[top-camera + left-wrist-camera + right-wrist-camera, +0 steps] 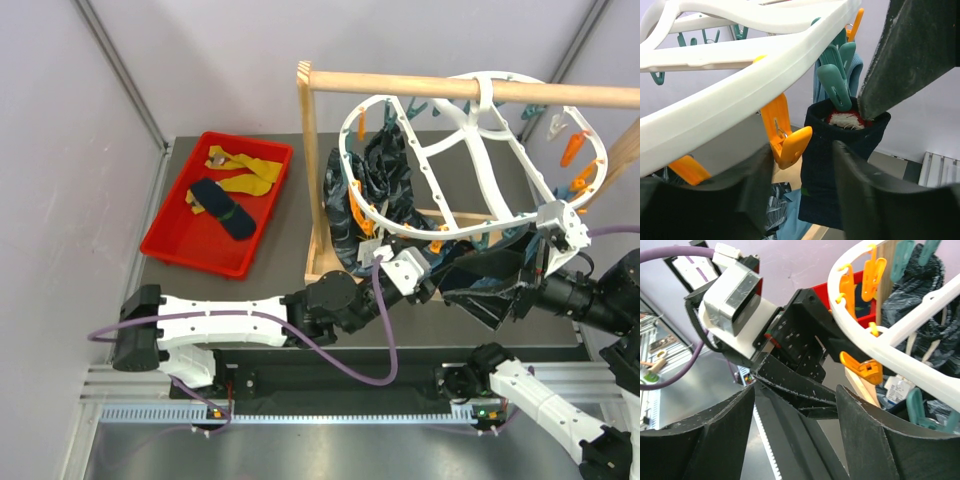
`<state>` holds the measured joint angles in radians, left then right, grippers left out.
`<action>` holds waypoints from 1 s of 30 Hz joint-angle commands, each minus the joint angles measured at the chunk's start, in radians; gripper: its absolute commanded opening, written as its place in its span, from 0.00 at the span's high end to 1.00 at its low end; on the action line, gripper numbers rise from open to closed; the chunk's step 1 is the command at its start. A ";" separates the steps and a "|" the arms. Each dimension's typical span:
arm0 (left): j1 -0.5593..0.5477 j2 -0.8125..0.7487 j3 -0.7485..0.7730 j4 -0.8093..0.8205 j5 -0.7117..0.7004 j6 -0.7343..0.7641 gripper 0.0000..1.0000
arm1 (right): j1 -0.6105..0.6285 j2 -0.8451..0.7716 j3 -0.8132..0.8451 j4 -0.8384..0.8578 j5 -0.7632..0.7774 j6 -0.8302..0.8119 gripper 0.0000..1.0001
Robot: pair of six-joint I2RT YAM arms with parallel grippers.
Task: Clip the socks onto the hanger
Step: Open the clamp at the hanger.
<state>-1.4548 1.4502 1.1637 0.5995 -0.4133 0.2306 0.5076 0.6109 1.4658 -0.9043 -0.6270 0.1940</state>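
The white oval hanger (470, 150) hangs from the wooden rod. In the left wrist view a dark navy sock (835, 165) hangs from a teal clip (832, 85) on the hanger's rim (765, 75), beside an orange clip (787, 137). My left gripper (802, 195) is open, its fingers on either side of the sock's lower part and the orange clip. My right gripper (795, 435) is open and empty, facing the left gripper; one of its fingers (910, 50) stands right by the sock's top. Another navy sock (222, 208) and the mustard-yellow socks (245, 172) lie in the red tray (180, 245).
A large dark patterned cloth (375, 190) and a teal-blue cloth (856, 70) hang from the hanger. The wooden rod-and-post rack (312, 170) stands at mid-table, with its rod (420, 88) across the top. Both grippers (435, 270) (490, 295) crowd under the hanger's near rim.
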 commanded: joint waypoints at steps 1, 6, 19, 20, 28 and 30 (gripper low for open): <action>0.002 0.004 0.047 0.074 -0.004 0.010 0.49 | 0.002 0.023 0.004 0.021 0.067 -0.011 0.36; 0.002 0.007 0.066 0.048 -0.022 -0.025 0.72 | 0.003 0.047 0.019 0.005 0.092 -0.019 0.41; 0.001 -0.024 0.114 -0.087 0.059 -0.122 0.91 | 0.002 0.076 0.033 0.038 0.168 0.016 0.48; 0.002 -0.022 0.122 -0.110 0.070 -0.128 0.91 | 0.002 0.081 0.036 0.035 0.177 0.016 0.47; 0.002 -0.037 0.128 -0.164 0.090 -0.194 0.94 | 0.003 0.081 0.056 -0.001 0.279 -0.005 0.44; 0.002 -0.040 0.126 -0.168 0.094 -0.201 0.94 | 0.000 0.079 0.056 -0.005 0.291 -0.002 0.44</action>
<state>-1.4437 1.4597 1.2503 0.4324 -0.3653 0.0666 0.5076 0.6735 1.4864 -0.9302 -0.4133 0.2043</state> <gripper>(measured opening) 0.234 0.554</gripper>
